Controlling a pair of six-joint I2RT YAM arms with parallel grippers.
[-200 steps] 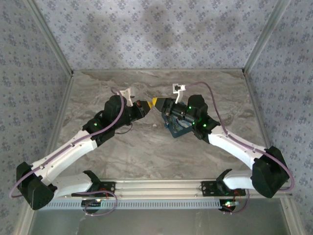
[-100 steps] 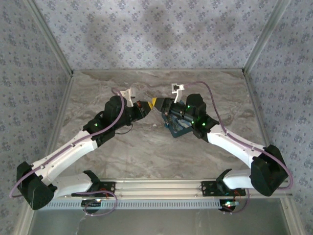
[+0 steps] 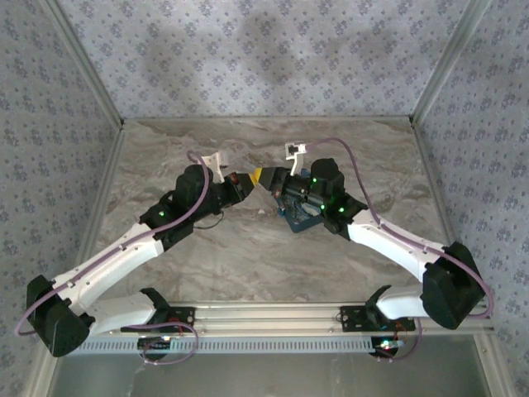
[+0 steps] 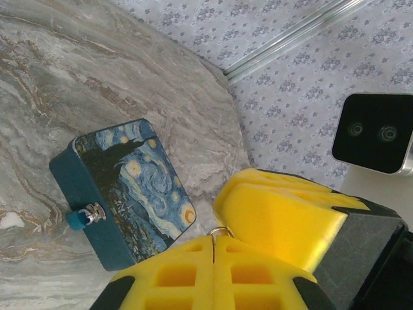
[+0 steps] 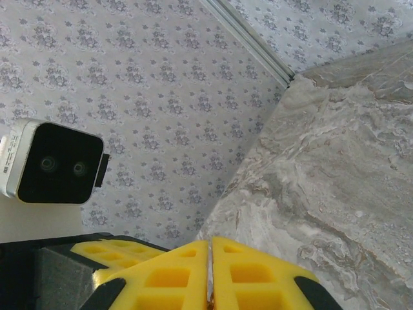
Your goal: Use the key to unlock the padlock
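My left gripper point(image 4: 213, 239) is shut, and a thin metal ring point(image 4: 220, 230) pokes out of the seam between its yellow fingers. Whether that ring belongs to the key or the padlock I cannot tell; the rest of it is hidden. My right gripper point(image 5: 208, 243) is shut too, with a thin dark sliver in its seam that I cannot identify. The two grippers meet tip to tip above mid-table, left point(image 3: 245, 177) against right point(image 3: 263, 174). The right gripper's fingers point(image 4: 284, 216) sit just right of the ring.
A blue box with a starry-night lid point(image 4: 135, 181) lies on the marble table point(image 3: 248, 248) under the right wrist, with a small blue-tipped metal fitting point(image 4: 85, 217) on its side. Patterned walls close in the back and sides.
The right gripper's fingers have closed. The right arm has edged slightly left and back, towards the left gripper's tip. The left arm has stayed put.
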